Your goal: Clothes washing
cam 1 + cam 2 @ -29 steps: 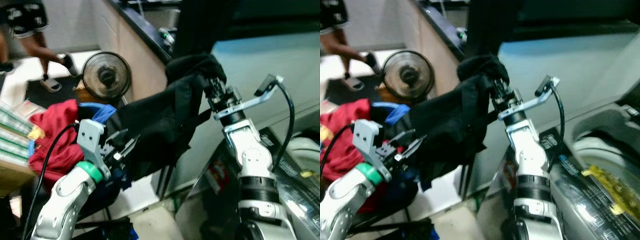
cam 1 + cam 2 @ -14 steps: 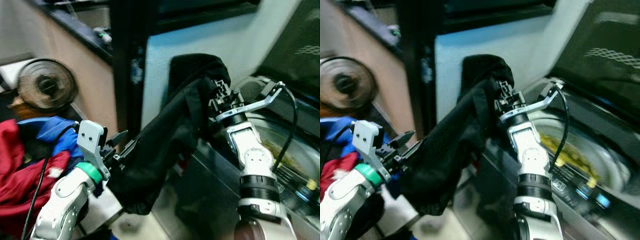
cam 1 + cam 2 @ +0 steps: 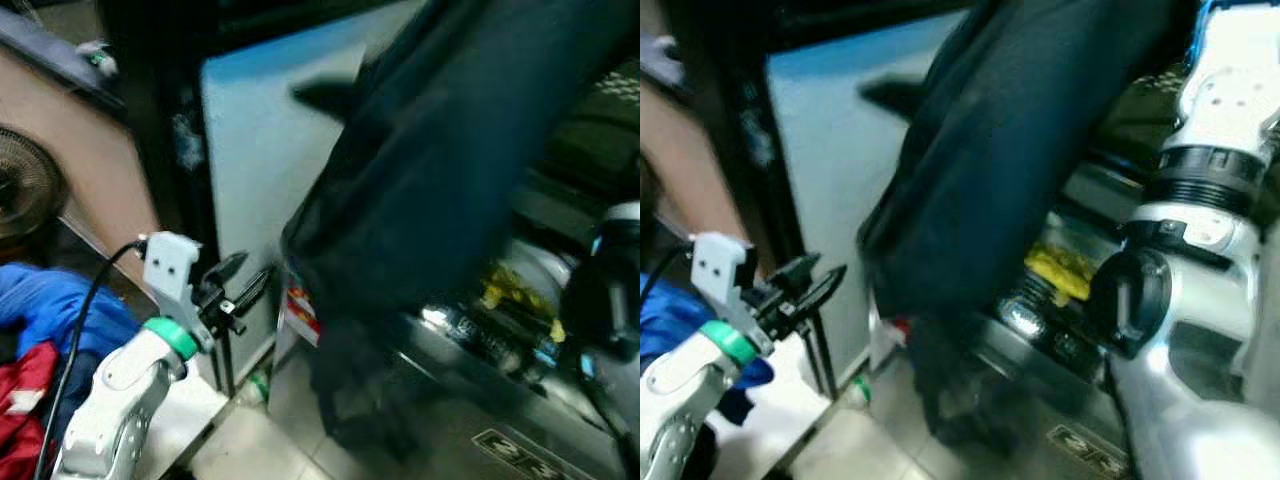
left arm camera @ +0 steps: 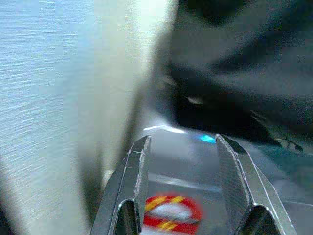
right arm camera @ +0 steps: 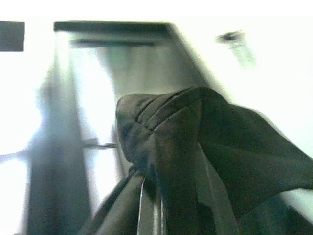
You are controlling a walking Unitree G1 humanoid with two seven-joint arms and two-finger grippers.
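Garment (image 5: 195, 147) bunched in right pincer (image 5: 171, 205); left pincer (image 3: 240, 285) apart, empty.

Dark garment (image 3: 440, 170), blurred, hanging long from twelve toward six o'clock over the washing machine (image 3: 500, 330), its top bunched in folds

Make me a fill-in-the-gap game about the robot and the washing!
1. The dark garment hangs from the robot's ______ hand.
2. The left hand has its fingers ______ and holds nothing.
3. The cloth lying beside the red cloth is ______.

Missing words: right; open; blue
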